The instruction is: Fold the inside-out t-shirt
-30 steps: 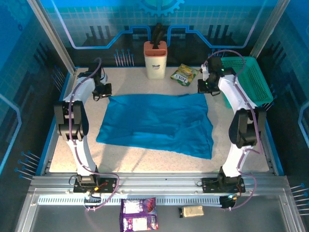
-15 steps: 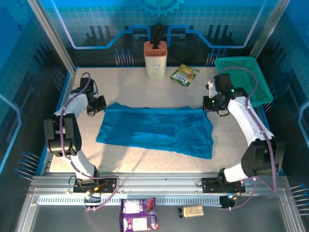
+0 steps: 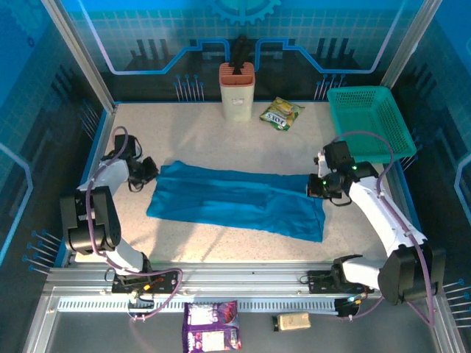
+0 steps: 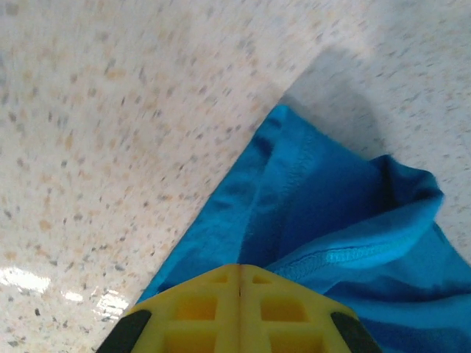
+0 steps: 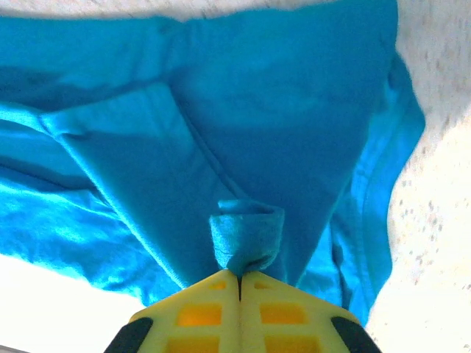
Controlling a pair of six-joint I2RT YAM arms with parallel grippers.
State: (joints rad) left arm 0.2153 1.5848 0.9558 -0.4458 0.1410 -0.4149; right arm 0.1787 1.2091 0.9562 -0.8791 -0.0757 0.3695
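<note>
Speckled pale surface with a blue rim. Spread across the middle, from near the left edge towards the right edge: a blue t-shirt, doubled into a wide band. At the middle of the far edge, upright, a cream holder with an orange top. Just right of it, a yellow-green snack packet. In the far right corner, a teal mesh basket.

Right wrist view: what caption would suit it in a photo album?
The right end effector, shut, pinches a bunched fold of the blue t-shirt over the speckled table.
</note>
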